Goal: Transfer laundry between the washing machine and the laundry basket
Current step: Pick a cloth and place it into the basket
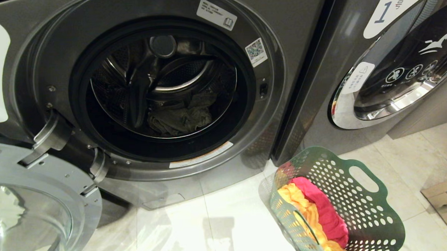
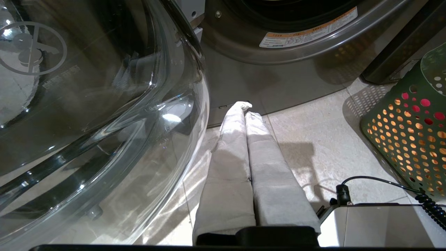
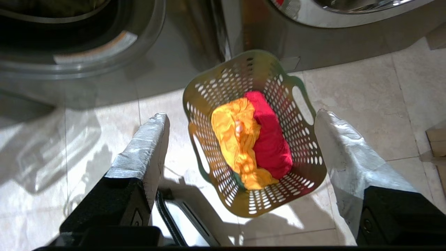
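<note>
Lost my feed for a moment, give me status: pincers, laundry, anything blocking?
Right pincer open above green basket, empty. Left pincer shut, parked low by open door. Yellow cloth and red cloth in basket; dark cloth in drum. Nothing blocking.

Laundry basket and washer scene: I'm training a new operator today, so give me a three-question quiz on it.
1. True or false: the right gripper hangs open above the laundry basket, holding nothing.
2. Which cloth lies in the washing machine drum? A) the red-pink cloth B) the mustard-orange cloth C) the dark grey-olive cloth
3. Fill in: the left gripper, low over the floor tiles beside the open glass door, has its fingers ____.

Key: 1 true; 2 C; 3 shut.
</note>
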Controlling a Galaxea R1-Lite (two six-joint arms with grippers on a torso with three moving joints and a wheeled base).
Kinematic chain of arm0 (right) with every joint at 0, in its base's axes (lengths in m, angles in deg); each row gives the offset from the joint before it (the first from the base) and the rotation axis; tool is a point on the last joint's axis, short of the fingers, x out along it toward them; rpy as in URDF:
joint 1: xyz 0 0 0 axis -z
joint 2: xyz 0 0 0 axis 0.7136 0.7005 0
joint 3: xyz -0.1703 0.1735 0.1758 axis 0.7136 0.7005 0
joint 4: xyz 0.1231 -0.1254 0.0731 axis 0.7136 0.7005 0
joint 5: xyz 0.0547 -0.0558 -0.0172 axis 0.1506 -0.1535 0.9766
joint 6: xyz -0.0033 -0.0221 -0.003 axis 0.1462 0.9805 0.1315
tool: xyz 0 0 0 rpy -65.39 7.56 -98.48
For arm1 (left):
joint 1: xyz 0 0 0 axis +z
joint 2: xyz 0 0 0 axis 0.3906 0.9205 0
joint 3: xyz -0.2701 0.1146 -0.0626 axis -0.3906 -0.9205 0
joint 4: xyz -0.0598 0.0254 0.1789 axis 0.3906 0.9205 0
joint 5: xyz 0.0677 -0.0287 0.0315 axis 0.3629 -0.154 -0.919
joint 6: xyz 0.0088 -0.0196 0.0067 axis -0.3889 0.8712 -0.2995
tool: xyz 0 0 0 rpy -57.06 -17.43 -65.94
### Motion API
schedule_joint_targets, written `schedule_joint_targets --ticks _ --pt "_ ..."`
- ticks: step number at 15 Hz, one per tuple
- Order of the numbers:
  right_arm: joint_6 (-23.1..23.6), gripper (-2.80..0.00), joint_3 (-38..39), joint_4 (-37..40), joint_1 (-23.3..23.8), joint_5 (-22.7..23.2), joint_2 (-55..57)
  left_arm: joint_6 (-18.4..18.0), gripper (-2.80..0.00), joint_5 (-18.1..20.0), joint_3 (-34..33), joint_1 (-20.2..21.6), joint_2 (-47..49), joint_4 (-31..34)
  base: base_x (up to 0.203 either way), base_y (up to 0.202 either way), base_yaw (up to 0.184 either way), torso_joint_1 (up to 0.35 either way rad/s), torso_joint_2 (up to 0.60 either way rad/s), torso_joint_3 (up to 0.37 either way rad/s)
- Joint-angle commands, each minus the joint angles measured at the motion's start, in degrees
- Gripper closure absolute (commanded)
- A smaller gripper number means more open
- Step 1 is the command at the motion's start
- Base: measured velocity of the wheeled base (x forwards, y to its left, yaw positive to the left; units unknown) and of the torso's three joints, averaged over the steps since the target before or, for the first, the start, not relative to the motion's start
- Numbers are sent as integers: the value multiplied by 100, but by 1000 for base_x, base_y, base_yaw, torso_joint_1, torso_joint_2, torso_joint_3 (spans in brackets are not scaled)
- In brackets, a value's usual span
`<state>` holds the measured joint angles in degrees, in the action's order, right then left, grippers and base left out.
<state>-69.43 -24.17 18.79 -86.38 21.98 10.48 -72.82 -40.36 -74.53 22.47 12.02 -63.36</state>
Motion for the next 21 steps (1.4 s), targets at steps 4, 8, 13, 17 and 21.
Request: schedule_joint_targets --ticks 4,8,13,17,21 --pt "381 -280 -171 471 -327 198 75 1 0 -1 0 6 2 0 0 0 0 0 0 0" --pt "399 -280 -101 473 -327 342 -60 1 0 -1 0 0 2 0 0 -5 61 0 0 2" --pt "350 -280 9 472 -299 303 -167 1 0 -1 0 0 2 0 0 -9 176 2 3 2" --pt "320 -280 391 480 -134 141 -347 1 0 -1 0 0 2 0 1 -7 147 3 2 4" --pt "379 -280 535 585 -160 165 -271 1 0 -1 0 0 2 0 0 -1 13 -1 1 1"
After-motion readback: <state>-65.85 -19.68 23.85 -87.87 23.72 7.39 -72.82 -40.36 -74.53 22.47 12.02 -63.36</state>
